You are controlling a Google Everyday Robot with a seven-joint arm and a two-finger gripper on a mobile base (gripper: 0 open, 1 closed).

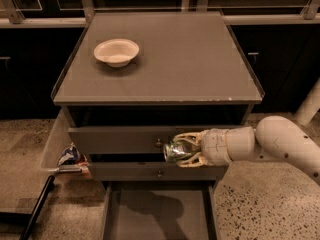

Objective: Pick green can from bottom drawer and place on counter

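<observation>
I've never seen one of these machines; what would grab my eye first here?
The fat white arm reaching in from the picture's right, its gripper clamped on a shiny green can in front of the upper drawers. Below it the bottom drawer stands pulled open, and a white bowl sits on the counter, far left.

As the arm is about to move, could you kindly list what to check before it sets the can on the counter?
1. Gripper shut on can: ok.
2. Can out of bottom drawer: ok, it hangs before the upper drawer fronts.
3. Can higher than counter: not ok, below its edge.
4. Bare counter right of bowl: ok.
5. Can upright: not ok, held on its side.
</observation>
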